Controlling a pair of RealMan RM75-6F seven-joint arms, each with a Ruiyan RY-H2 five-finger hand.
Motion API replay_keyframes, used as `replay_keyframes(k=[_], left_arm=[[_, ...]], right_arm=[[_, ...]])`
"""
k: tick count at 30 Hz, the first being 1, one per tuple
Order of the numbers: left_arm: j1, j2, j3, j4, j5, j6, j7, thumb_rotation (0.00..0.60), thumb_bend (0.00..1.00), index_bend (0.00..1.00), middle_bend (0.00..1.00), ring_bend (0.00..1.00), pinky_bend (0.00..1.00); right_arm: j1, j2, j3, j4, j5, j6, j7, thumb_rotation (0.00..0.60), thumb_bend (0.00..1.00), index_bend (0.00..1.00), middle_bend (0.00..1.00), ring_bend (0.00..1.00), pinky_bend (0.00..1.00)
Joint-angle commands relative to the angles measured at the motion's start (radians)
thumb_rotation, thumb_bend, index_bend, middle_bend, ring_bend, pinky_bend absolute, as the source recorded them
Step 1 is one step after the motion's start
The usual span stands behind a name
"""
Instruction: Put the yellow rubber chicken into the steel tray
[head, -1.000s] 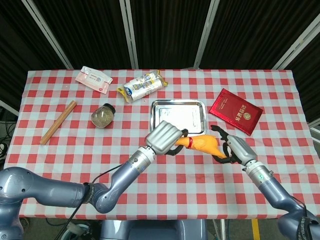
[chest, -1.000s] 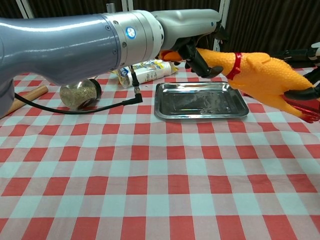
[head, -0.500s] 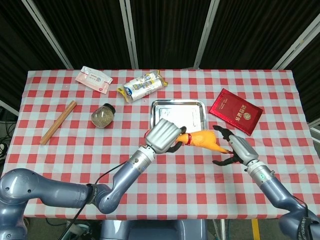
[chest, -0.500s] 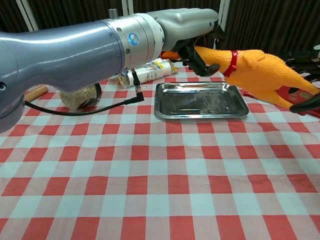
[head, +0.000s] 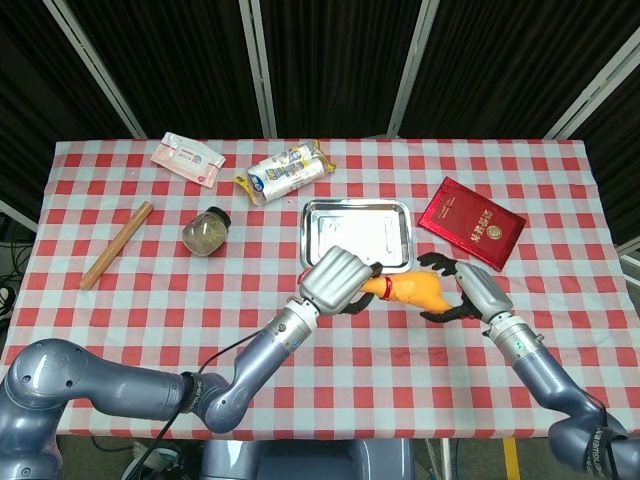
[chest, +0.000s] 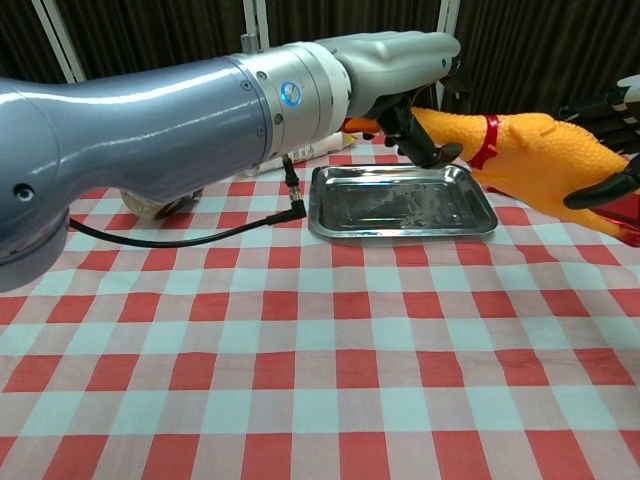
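Note:
The yellow rubber chicken (head: 415, 290) (chest: 545, 155), with a red collar, hangs level above the table, just in front of the steel tray's near right corner. My left hand (head: 335, 279) (chest: 400, 70) grips its head and neck. My right hand (head: 470, 295) is at the tail end, its dark fingers (chest: 603, 190) spread above and below the chicken's rear without clamping it. The steel tray (head: 318, 235) (chest: 340, 215) lies flat and holds nothing.
A red booklet (head: 470, 222) lies right of the tray. At the back are a white food bag (head: 285, 172) and a wipes packet (head: 187, 160). A lidded jar (head: 206, 232) (chest: 160, 205) and a wooden stick (head: 117, 244) are on the left.
The chicken has shifted a little right and down with my left hand. My right hand's fingers, spread away from the tail half a second ago, have come back around it.

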Motion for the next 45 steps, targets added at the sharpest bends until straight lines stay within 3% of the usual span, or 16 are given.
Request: replay_keyframes(k=[1,6,12,21,23,24,30,32,36,45], left_arm=[[0.002,0.001,0.0,-0.005,-0.002,-0.005,-0.003,0.6,0.68,0.68,0.72,0.61,0.65],[0.007,0.007,0.001,-0.017,-0.004,-0.014,-0.008,0.6,0.68,0.68,0.72,0.61,0.65],[0.012,0.018,0.0,-0.032,-0.003,-0.02,-0.014,0.6,0.68,0.68,0.72,0.61,0.65],[0.016,0.022,0.0,-0.032,-0.003,-0.024,-0.019,0.6,0.67,0.68,0.72,0.61,0.65],[0.016,0.023,0.0,-0.031,-0.001,-0.023,-0.019,0.6,0.67,0.68,0.72,0.61,0.65],[0.016,0.023,0.0,-0.03,0.0,-0.022,-0.019,0.6,0.67,0.68,0.72,0.61,0.65],[0.015,0.016,-0.002,-0.007,0.006,-0.012,-0.011,0.6,0.68,0.68,0.72,0.61,0.65],[0.015,0.013,-0.002,-0.003,0.008,-0.01,-0.009,0.6,0.67,0.68,0.72,0.61,0.65],[0.016,0.01,-0.002,0.001,0.012,-0.008,-0.008,0.6,0.67,0.68,0.72,0.61,0.65],[0.019,0.006,-0.004,0.004,0.016,-0.007,-0.008,0.6,0.67,0.68,0.72,0.61,0.65]], right_arm=[[0.0,-0.015,0.009,0.008,0.027,0.021,-0.013,0.6,0.24,0.8,0.66,0.67,0.69],[-0.006,-0.034,0.017,0.016,0.06,0.057,-0.038,0.6,0.29,1.0,0.84,0.86,0.87],[-0.002,-0.043,0.016,0.021,0.075,0.06,-0.066,0.6,0.32,1.0,0.99,0.99,0.98],[-0.004,-0.044,0.014,0.012,0.078,0.067,-0.086,0.6,0.34,1.0,1.0,0.99,0.99],[-0.008,-0.04,0.012,0.008,0.066,0.071,-0.084,0.6,0.34,0.97,0.96,0.92,0.93],[-0.01,-0.039,0.011,0.005,0.06,0.07,-0.079,0.6,0.34,0.9,0.89,0.83,0.86],[-0.01,0.011,-0.005,-0.01,-0.034,-0.003,0.004,0.6,0.26,0.17,0.35,0.29,0.39],[-0.007,0.02,-0.008,-0.01,-0.053,-0.019,0.025,0.6,0.23,0.03,0.22,0.18,0.3],[-0.008,0.025,-0.009,-0.005,-0.078,-0.025,0.058,0.6,0.22,0.0,0.12,0.09,0.24],[-0.007,0.02,-0.009,0.002,-0.091,-0.021,0.082,0.6,0.22,0.0,0.11,0.08,0.24]])
